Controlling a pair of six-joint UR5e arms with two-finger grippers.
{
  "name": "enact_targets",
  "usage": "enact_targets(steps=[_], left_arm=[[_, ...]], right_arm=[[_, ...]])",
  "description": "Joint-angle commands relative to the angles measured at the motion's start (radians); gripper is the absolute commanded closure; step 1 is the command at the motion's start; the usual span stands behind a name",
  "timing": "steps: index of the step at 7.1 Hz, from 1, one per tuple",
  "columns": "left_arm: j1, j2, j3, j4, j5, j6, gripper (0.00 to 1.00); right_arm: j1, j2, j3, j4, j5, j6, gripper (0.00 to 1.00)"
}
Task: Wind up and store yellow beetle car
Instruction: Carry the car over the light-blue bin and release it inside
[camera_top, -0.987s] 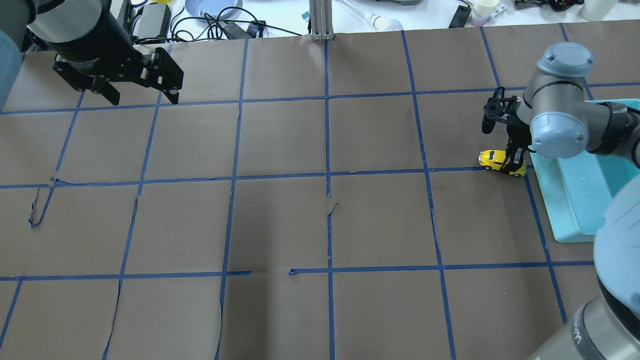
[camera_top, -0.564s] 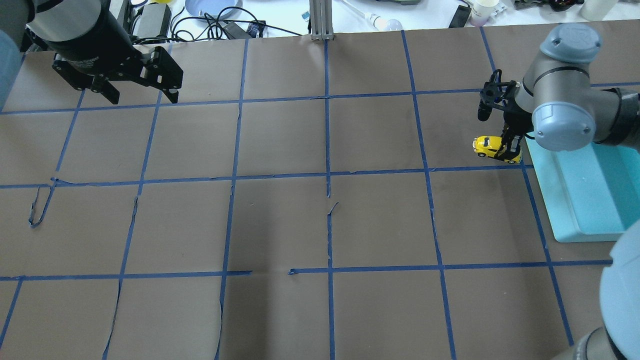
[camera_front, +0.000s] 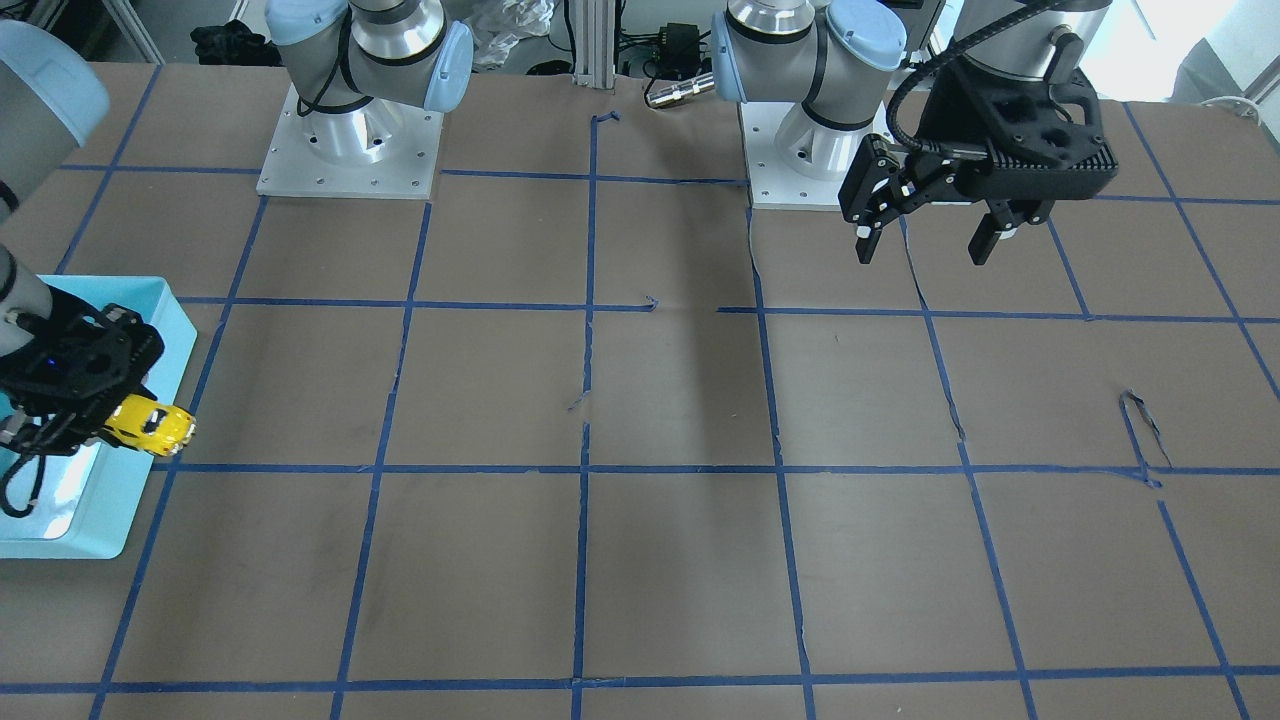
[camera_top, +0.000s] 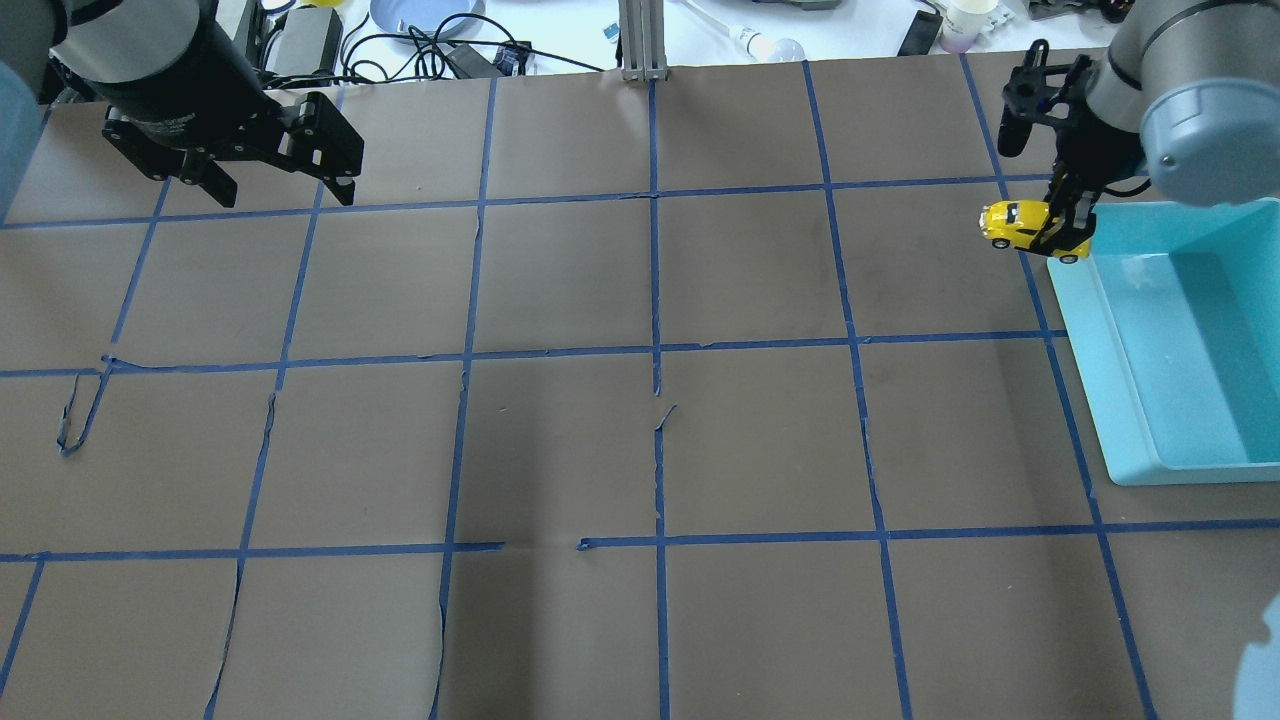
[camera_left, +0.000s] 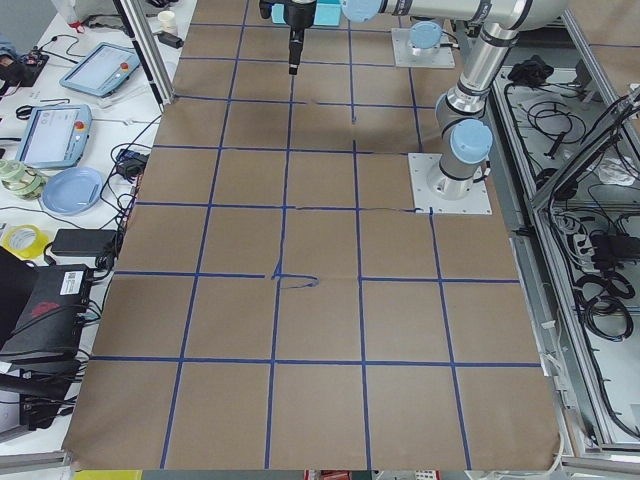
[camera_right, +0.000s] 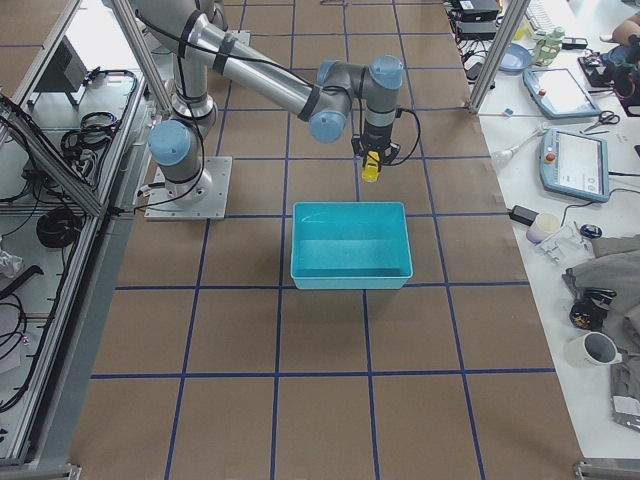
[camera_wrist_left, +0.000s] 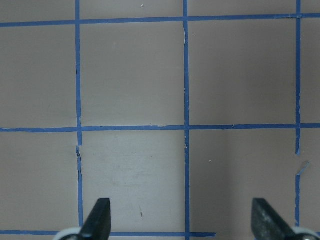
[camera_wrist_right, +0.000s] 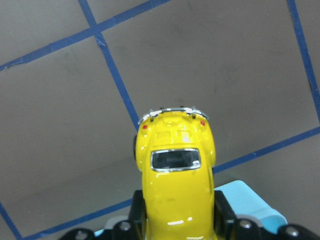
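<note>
Two grippers: both over the brown table (camera_top: 560, 300) with its blue tape grid, well apart.
Right gripper (camera_top: 1062, 235): clamped on the yellow car (camera_top: 1020, 225), one finger on each flank.
Car position: between the right fingers, level, roof up. The end with the red lights and chrome bumper sticks out past the fingertips, and the other end shows past the fingers too.
Car height: looks clear of the table. No wheel contact shows in the wrist view.
Bin (camera_top: 1100, 330): light blue and open-topped, just beside the right gripper. One corner shows directly below the fingers in the right wrist view. The car hangs just outside that corner, not over the bin's inside.
Left gripper (camera_top: 285, 190): fingers spread wide, nothing between them, only bare table and tape below.
Side views: too small to add finger detail.
</note>
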Motion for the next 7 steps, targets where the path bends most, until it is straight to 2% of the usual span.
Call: enact_targets(steps=[1,3,5,6,7], left_arm=[[-0.001,0.0,-0.001,0.001,0.0,0.0,0.0],[-0.001,0.0,0.0,0.001,0.0,0.0,0.0],[-0.003,0.002,0.008,0.0,-0.002,-0.002,0.0],[-0.003,0.006,0.005,0.0,-0.002,0.0,0.0],[-0.001,0.008,0.01,0.0,0.001,0.001,0.0]], right_arm=[[-0.144,0.007,-0.023,0.049,-0.025,-0.233,1.0],[-0.293,0.016,0.057,-0.013,-0.013,-0.384,1.0],[-0.322,0.094,0.19,-0.264,-0.054,-0.458,1.0],[-0.336,0.116,0.224,-0.33,-0.058,-0.46,1.0],[-0.336,0.133,0.23,-0.333,-0.059,-0.46,1.0]])
